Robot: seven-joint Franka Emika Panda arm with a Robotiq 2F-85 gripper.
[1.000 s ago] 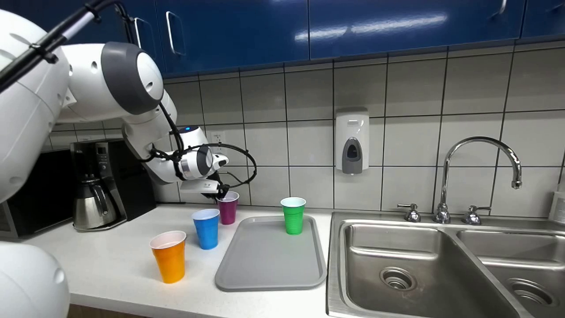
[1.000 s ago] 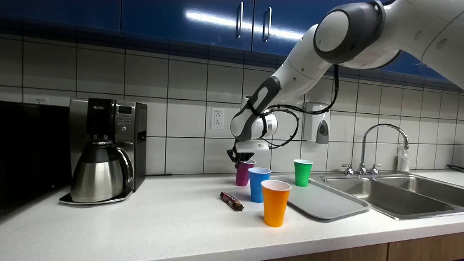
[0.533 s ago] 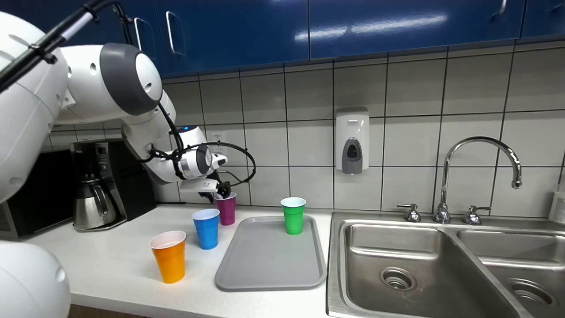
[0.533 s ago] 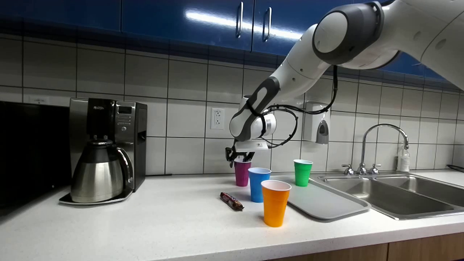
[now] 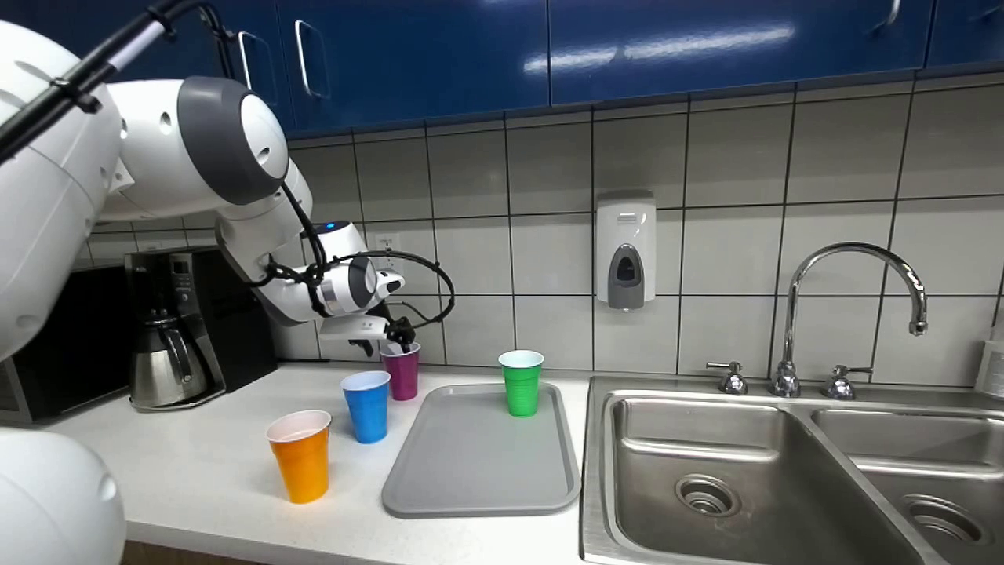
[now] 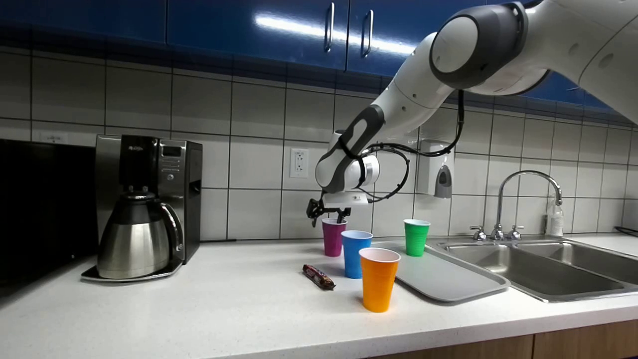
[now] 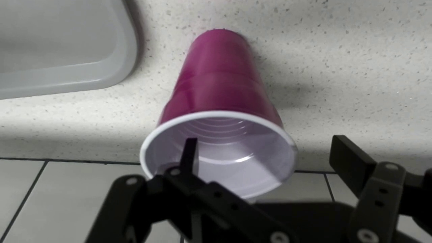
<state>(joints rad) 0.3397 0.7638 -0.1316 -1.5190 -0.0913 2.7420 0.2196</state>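
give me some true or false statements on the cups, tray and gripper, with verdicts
1. The green cup stands on the gray tray. True.
2. All four cups are on the tray. False: the orange cup, blue cup and purple cup stand on the counter.
3. The purple cup is the one nearest the gripper. True.
4. The gripper is shut. False: its jaws stand open.
5. The purple cup lies on its side. False: it stands upright.

No txt legible: logo (image 6: 135,148) on coffee mkr (image 6: 172,187), well apart from gripper (image 6: 327,222), & label (image 6: 299,153) on outlet plate (image 6: 299,163) abv gripper, both too sm./blurry.
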